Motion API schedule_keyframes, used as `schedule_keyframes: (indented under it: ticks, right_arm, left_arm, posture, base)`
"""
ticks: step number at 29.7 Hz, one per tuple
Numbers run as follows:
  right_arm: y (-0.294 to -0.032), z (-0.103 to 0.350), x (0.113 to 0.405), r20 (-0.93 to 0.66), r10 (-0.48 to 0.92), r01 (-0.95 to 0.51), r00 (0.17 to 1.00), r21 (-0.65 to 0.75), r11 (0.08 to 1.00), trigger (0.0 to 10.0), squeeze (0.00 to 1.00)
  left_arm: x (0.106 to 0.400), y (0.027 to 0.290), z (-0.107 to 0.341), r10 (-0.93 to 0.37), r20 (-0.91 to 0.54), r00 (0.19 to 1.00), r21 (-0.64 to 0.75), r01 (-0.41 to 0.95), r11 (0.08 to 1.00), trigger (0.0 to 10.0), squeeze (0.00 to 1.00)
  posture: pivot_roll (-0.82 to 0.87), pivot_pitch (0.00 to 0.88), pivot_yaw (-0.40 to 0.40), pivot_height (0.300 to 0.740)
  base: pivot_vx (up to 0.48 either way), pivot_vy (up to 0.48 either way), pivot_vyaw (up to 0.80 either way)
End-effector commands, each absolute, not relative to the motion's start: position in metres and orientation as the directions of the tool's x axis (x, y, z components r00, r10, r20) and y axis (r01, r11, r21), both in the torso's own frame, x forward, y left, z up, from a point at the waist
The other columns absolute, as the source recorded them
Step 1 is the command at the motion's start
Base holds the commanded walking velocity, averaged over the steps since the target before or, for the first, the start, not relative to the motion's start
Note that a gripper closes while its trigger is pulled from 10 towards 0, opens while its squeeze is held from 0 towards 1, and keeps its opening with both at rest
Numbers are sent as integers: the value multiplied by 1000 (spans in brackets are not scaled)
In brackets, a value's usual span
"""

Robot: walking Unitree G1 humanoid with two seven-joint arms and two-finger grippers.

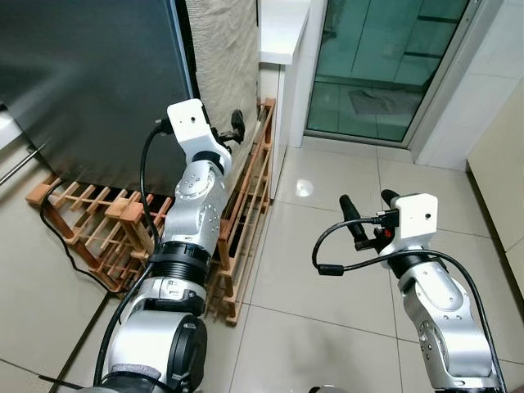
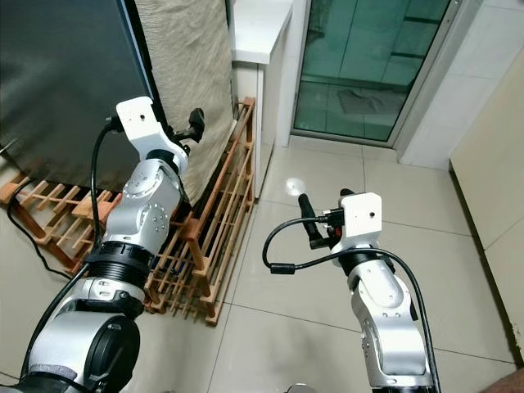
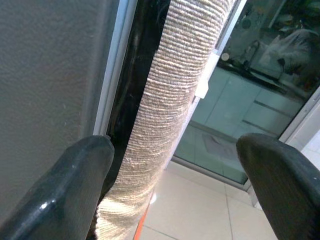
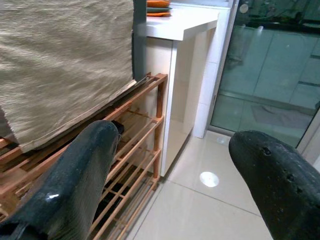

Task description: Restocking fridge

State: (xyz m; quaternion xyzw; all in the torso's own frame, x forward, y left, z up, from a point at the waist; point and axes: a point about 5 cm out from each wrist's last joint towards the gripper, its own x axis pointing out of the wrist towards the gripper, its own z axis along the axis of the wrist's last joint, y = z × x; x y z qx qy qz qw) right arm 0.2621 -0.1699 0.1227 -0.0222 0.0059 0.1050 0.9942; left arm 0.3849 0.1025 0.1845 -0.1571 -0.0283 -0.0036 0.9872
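The dark grey fridge door (image 1: pixel 90 82) fills the upper left and looks shut. A beige woven cloth (image 1: pixel 221 57) hangs over the fridge's side. My left gripper (image 1: pixel 232 129) is raised at the door's right edge, open, with nothing between its fingers. In the left wrist view the black seam (image 3: pixel 135 75) between the door (image 3: pixel 50 75) and the cloth (image 3: pixel 175 90) lies between the two fingertips. My right gripper (image 1: pixel 368 203) hangs open and empty over the tiled floor, to the right of the fridge.
The fridge stands on a wooden rack. A black cable (image 1: pixel 61 237) trails across it. A white counter (image 1: pixel 282 29) and a glass door (image 1: pixel 385 57) stand behind.
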Motion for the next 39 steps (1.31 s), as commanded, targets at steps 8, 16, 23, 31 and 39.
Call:
schedule_keyframes:
  ticks: [8, 16, 23, 31, 39]
  right_arm:
    - [-171, 124, 253, -28, 201, -202, 979, -43, 978, 10000, 0]
    - [-169, 124, 250, -35, 193, -194, 981, -27, 981, 10000, 0]
    - [-168, 123, 250, -41, 187, -188, 981, -21, 982, 10000, 0]
    - [-169, 123, 250, -40, 176, -176, 984, -19, 984, 10000, 0]
    - [-168, 124, 251, -38, 180, -181, 983, -20, 983, 10000, 0]
  left_arm:
    - [393, 94, 195, -11, 81, 997, -306, 36, 951, 10000, 0]
    - [397, 94, 187, 20, 12, 1000, -367, -14, 930, 10000, 0]
    - [398, 105, 183, 87, 10, 996, -330, -79, 941, 10000, 0]
    - [399, 113, 183, 132, 19, 991, -306, -120, 945, 10000, 0]
    - [394, 57, 191, -222, 95, 970, -391, 242, 888, 10000, 0]
  posture:
    - [-201, 0, 32, 740]
    - [-212, 0, 32, 740]
    - [-206, 0, 31, 740]
    - [-207, 0, 34, 740]
    - [-204, 0, 30, 740]
  base:
    - [0, 0, 0]
    - [0, 0, 0]
    - [0, 0, 0]
    - [0, 0, 0]
    - [0, 0, 0]
